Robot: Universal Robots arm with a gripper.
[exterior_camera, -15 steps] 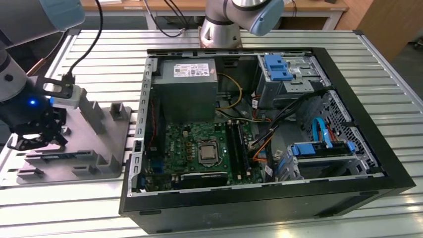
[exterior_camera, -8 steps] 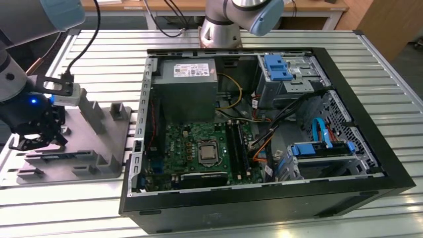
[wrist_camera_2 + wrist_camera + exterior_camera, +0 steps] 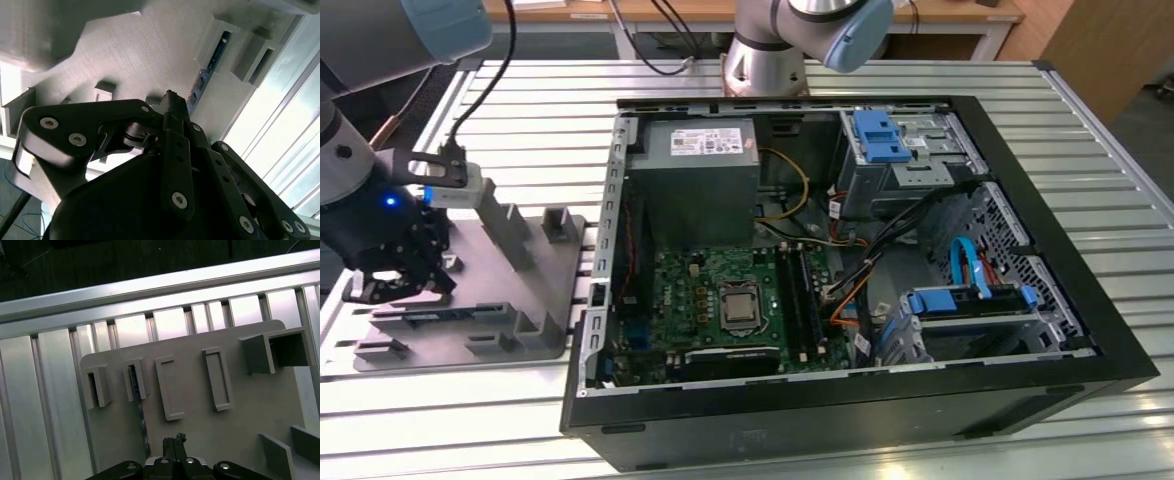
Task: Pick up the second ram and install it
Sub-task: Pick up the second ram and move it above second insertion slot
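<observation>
1. Arm bends low over the gray tray point(image 3: 520, 300) at the exterior view's left, with the gripper point(image 3: 174, 441) pointing down at it.
2. Fingers are pressed together, pinching nothing.
3. Ram point(image 3: 139, 410) stands edge-on in a tray slot, just beside the fingertips.
4. Tray lies on a slatted metal table point(image 3: 1121, 200).
5. An open PC case point(image 3: 854, 420) sits at the exterior view's right, motherboard point(image 3: 707, 290) exposed.

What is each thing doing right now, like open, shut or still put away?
Tool, shut, holding nothing, over the gray tray.
Second ram, on edge in the gray tray, not picked up.
Computer case, open, insides showing.
</observation>
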